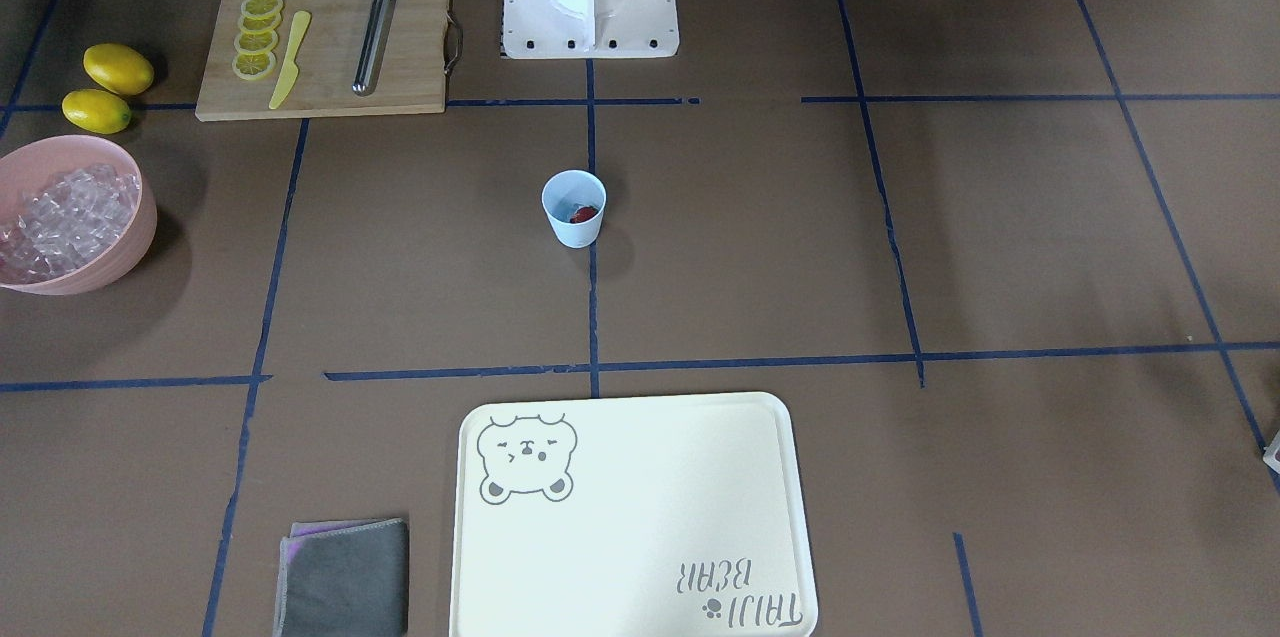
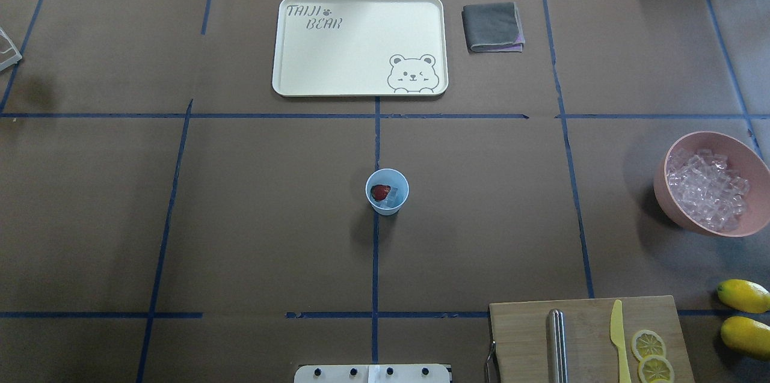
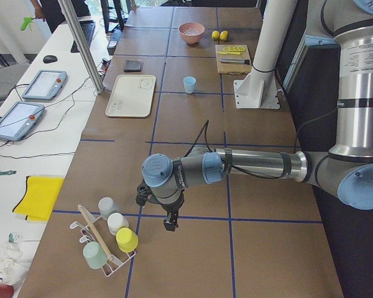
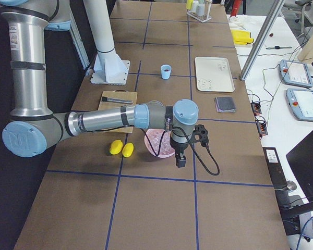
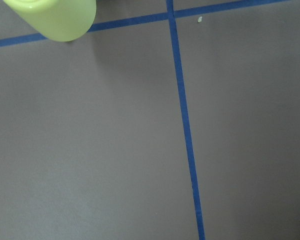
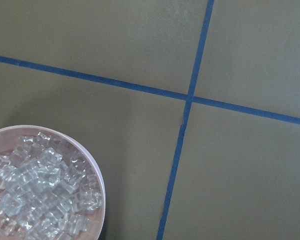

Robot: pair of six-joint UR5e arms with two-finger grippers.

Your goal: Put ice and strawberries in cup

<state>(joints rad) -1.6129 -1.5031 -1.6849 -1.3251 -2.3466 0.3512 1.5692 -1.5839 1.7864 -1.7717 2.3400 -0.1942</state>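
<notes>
The pale blue cup (image 2: 387, 192) stands upright at the table's middle, on a blue tape line. Inside it lies a dark red strawberry (image 2: 380, 192) beside a clear ice cube (image 2: 394, 197). More ice (image 2: 707, 189) fills a pink bowl (image 2: 746, 157) at my right side. My left gripper (image 3: 169, 222) hangs over bare table at the far left end, away from the cup; I cannot tell if it is open or shut. My right gripper (image 4: 180, 161) hangs just beside the bowl (image 4: 152, 140); its state cannot be told either. No fingers show in the wrist views.
A cream tray (image 2: 360, 45) and a folded grey cloth (image 2: 492, 26) lie at the far side. A wooden board (image 1: 322, 47) holds lemon slices, a yellow knife and a metal rod. Two lemons (image 1: 110, 85) lie near it. A rack of cups (image 3: 109, 239) stands by the left gripper.
</notes>
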